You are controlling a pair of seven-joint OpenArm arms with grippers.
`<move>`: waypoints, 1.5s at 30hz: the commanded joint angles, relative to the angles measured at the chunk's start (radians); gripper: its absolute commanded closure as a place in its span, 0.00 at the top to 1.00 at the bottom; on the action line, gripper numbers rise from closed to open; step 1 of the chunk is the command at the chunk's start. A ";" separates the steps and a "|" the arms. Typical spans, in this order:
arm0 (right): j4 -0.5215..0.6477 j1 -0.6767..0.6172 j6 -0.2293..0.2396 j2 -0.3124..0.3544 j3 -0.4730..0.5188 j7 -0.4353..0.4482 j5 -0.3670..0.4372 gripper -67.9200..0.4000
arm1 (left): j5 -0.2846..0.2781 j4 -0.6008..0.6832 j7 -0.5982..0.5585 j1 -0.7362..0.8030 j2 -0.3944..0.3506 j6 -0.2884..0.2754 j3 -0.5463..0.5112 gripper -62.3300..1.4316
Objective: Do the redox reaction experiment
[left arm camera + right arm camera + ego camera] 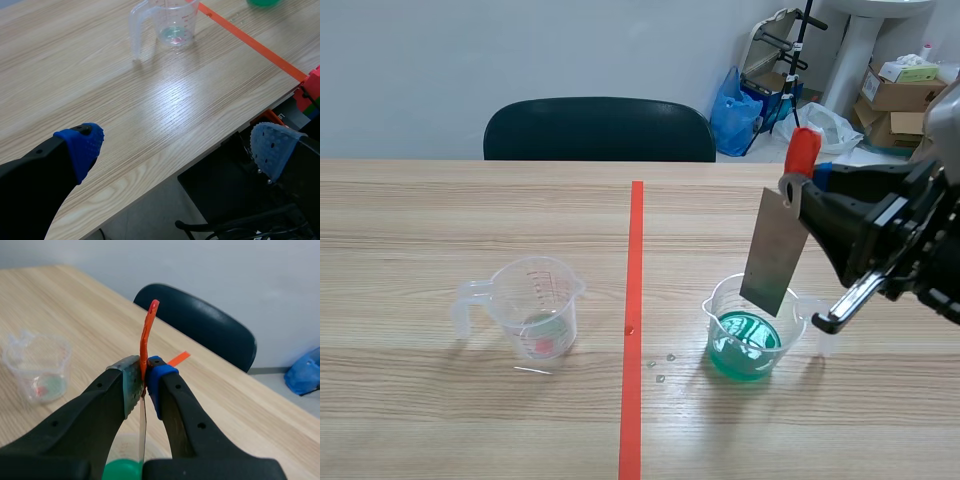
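Grey metal hangs in the right jaws: a thin flat plate [775,250] with an orange-red handle [802,150]. The jaws are shut tight on it, near where the handle meets the plate, and the handle sticks up past them. The plate hangs down, tilted a bit, over a clear cup [718,305] on the table [420,220]. This cup has green water [748,342] in it and stands just to the right of the red tape [634,280]. The plate's low edge is at the cup's rim, above the green water; I cannot tell if it touches the rim. A few small drops [660,366] lie on the table between the tape and the cup. On the other side of the tape stands a second cup [535,300], clear too, with only a little green and red at the bottom. The left jaws are wide open, over the near edge of the table, well away from the second cup. A dark chair [600,130] stands behind the table.
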 commanded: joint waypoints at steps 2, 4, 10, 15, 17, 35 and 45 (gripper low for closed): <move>-0.028 0.035 -0.004 -0.011 -0.025 0.015 0.001 0.03 | -0.006 0.011 -0.020 0.001 0.003 -0.003 -0.001 1.00; -0.058 0.052 -0.004 -0.023 -0.046 0.015 -0.012 0.03 | -0.006 0.011 -0.020 0.001 0.003 -0.003 -0.001 1.00; -0.134 0.096 -0.004 -0.042 -0.090 0.015 -0.018 0.03 | -0.006 0.011 -0.019 0.001 0.003 -0.003 -0.001 1.00; -0.182 0.119 -0.004 -0.068 -0.103 0.015 -0.053 0.03 | -0.006 0.011 -0.021 0.001 0.003 -0.003 -0.001 1.00; -0.195 0.121 -0.004 -0.075 -0.103 0.017 -0.059 0.03 | -0.006 0.011 -0.020 0.001 0.003 -0.003 -0.001 1.00; -0.250 0.121 -0.004 -0.078 -0.114 0.113 -0.090 0.03 | -0.006 0.011 -0.020 0.001 0.003 -0.003 -0.001 1.00; -0.276 0.121 -0.004 -0.092 -0.114 0.150 -0.113 0.03 | -0.006 0.011 -0.020 0.001 0.003 -0.003 -0.001 1.00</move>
